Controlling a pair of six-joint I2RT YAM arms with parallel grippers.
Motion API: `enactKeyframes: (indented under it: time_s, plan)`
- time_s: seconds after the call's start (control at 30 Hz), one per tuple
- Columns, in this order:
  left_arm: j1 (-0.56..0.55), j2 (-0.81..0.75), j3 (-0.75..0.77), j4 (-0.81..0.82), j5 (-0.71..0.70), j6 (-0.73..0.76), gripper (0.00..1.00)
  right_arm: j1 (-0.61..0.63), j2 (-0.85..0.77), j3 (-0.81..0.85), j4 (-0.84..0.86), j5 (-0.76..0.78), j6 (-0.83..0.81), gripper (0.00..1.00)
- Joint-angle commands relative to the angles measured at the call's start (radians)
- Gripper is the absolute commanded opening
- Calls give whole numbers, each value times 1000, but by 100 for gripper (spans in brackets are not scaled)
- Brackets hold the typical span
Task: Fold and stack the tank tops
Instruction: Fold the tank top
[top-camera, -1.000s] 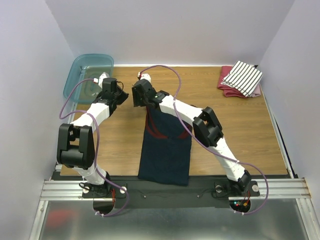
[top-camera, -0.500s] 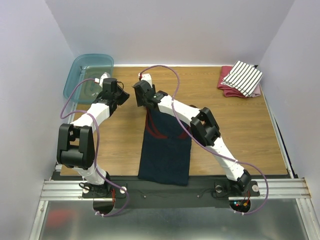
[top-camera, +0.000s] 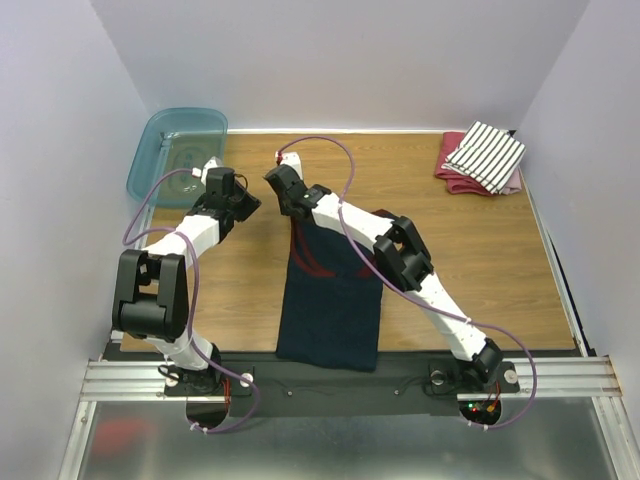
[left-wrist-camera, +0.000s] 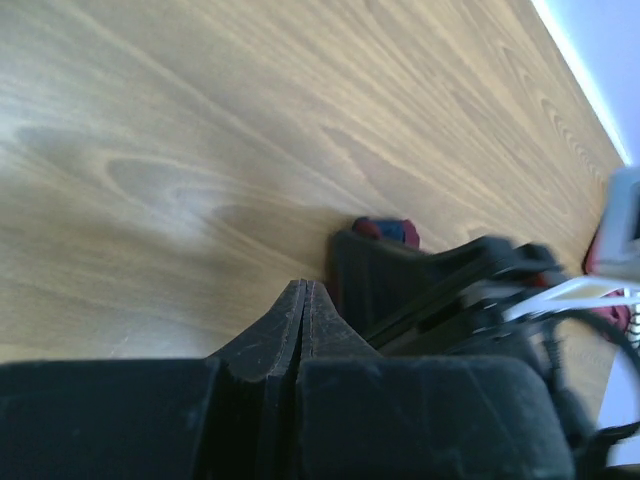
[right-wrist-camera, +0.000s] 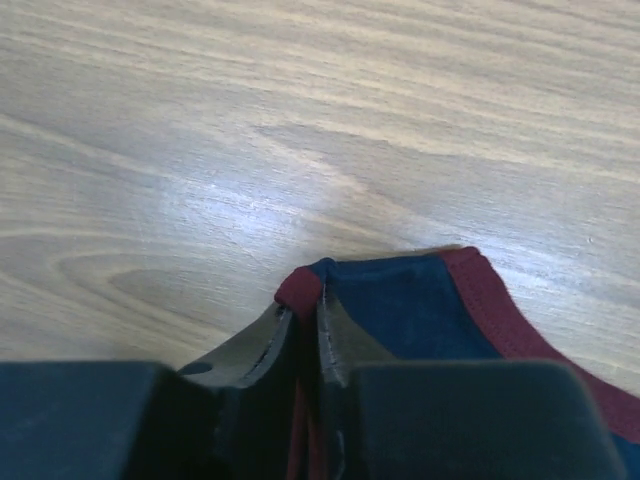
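Fingers (right-wrist-camera: 250, 345) of the right end effector (top-camera: 288, 200) are clamping shut on a red-edged corner of the navy cloth tank top with red trim (top-camera: 330, 300), holding that corner close above the wooden counter (top-camera: 480, 260). From there the garment is stretching lengthwise down the middle of the counter to its near edge. The left end effector (top-camera: 248, 205) is hovering just beside the right one over bare wood, its fingers pressed together with nothing between them. At the far right corner, the folded white tank top with thin dark stripes (top-camera: 485, 155) is resting on a folded dark-red cloth (top-camera: 448, 172). A teal plastic bin (top-camera: 150, 135) is sitting at the far left corner.
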Motion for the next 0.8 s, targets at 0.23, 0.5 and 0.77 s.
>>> enactKeyframes:
  time_s: [0.23, 0.5, 0.77]
  plan:
    - [-64, -49, -114, 116, 34, -19, 2, -67, -159, -148, 163, -190, 120, 6]
    - [-142, 30, -80, 141, 22, -19, 2, -161, -237, -378, 331, -428, 243, 9]
    - [-187, 115, -32, 168, 17, -22, 2, -221, -238, -484, 490, -609, 353, 25]
